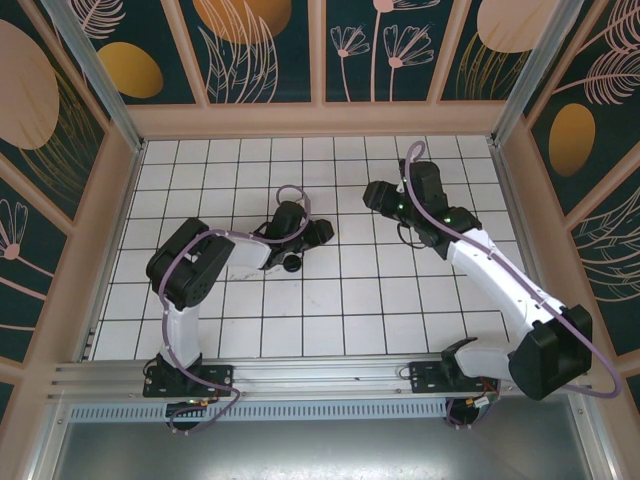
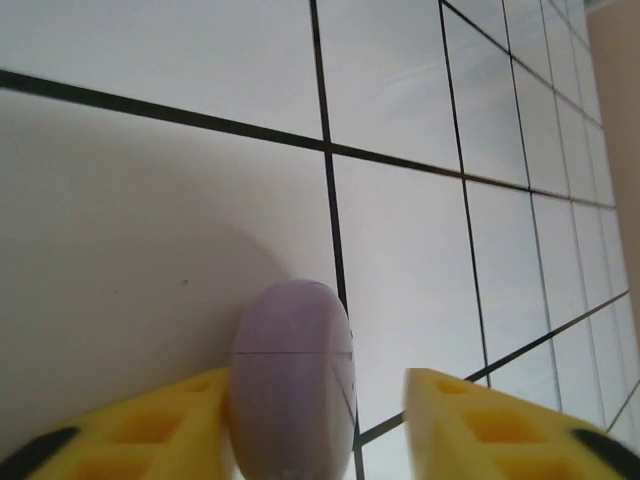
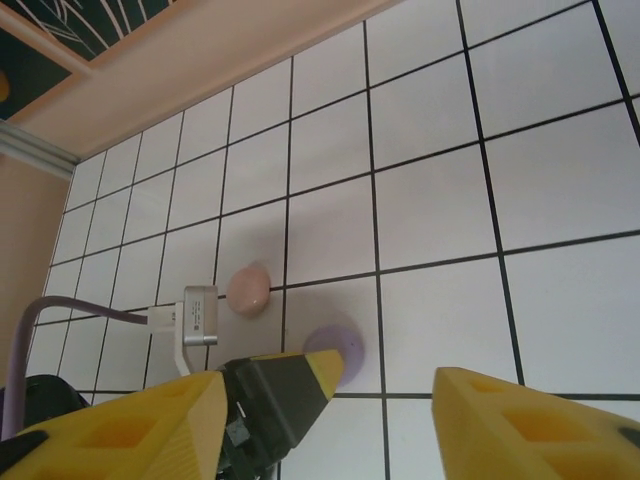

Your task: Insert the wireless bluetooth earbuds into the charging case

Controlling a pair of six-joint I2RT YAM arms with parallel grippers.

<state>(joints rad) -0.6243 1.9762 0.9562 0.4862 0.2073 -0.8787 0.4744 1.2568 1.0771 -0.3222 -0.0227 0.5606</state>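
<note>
two wide pincers: left pincer [image 2: 316, 410] astride a lilac case [image 2: 292, 375], right pincer [image 3: 330, 390] empty, pink case [image 3: 248, 290] in its view

A lab test cell (robot rig): gridded table [image 1: 380, 320], aluminium frame [image 1: 300, 372], floral panels [image 1: 265, 50].

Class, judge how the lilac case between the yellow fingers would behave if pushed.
The lilac case looks smooth and rounded, so it may slip from a pinch. Its curved body probably rocks or rolls if nudged.

Black-and-white left arm [image 1: 180, 330], right arm [image 1: 495, 270], lilac cables [image 3: 95, 310], yellow end effector fingers [image 3: 540, 430].
</note>
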